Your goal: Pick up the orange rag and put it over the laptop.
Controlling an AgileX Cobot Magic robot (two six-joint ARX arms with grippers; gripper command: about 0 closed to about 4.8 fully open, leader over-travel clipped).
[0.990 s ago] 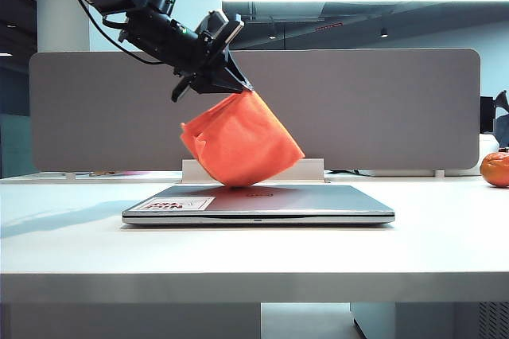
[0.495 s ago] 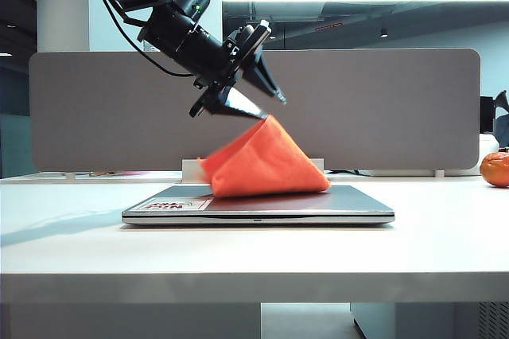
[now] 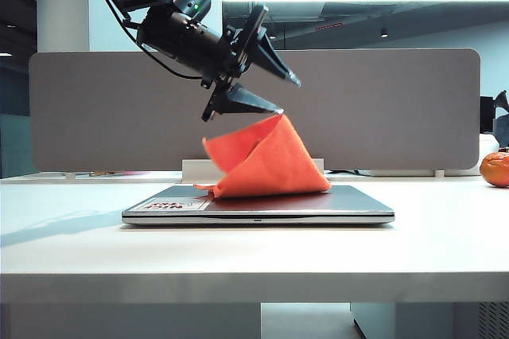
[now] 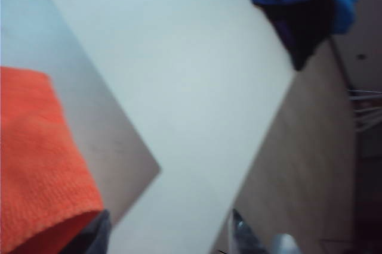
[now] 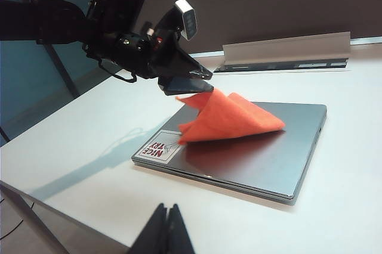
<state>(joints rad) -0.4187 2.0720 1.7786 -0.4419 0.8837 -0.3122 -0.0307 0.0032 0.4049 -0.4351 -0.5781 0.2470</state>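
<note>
Where the left pincer [image 3: 280, 94] hangs just above the cloth, spread wide and pinching nothing, likely so the cloth can fall free. Below it, the orange rag [image 3: 269, 164] sitting on the lid of the laptop [image 3: 350, 205], peaked like a little tent, its top close under the lower finger, covering only the middle. Laptop lying shut mid-desk [image 3: 238, 251], sticker [image 5: 161, 148] at one near corner. Right pincer [image 5: 166, 231] pressed together, high by the near desk edge. Grey screen [image 3: 398, 108] behind the far edge; orange ball [image 3: 495, 169] at the far right edge.
</note>
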